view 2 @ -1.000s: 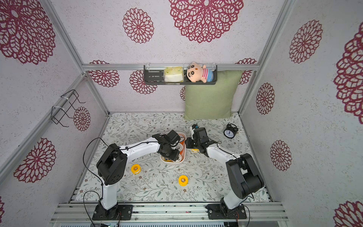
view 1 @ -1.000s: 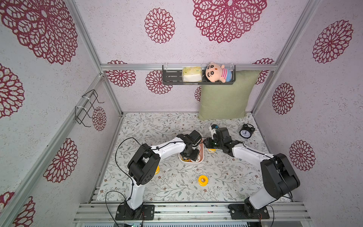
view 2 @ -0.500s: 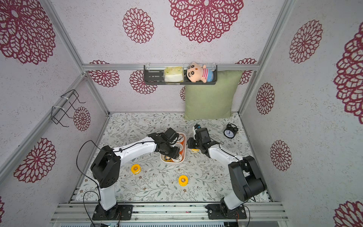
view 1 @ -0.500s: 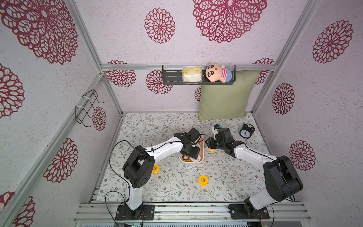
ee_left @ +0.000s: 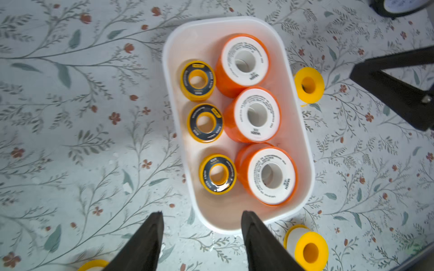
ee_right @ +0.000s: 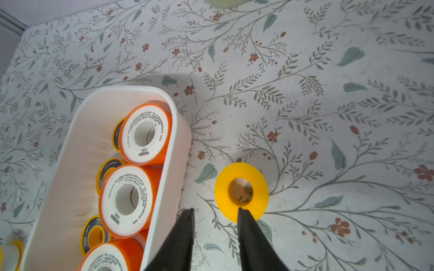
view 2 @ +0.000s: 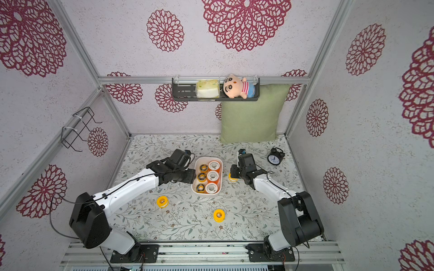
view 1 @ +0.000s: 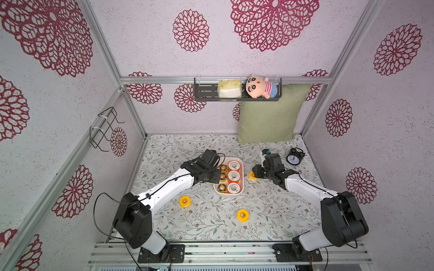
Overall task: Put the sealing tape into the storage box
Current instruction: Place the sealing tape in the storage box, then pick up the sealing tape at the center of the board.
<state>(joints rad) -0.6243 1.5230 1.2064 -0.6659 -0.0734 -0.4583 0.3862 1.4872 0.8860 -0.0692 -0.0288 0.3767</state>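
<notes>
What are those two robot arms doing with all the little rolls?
They are sorting tape rolls into the white storage box. Six are inside: three orange rolls and three yellow-and-black rolls. Three plain yellow rolls lie on the table. The right end effector is open beside the yellow roll nearest the box; the left end effector hovers open and empty at the box's edge.
</notes>
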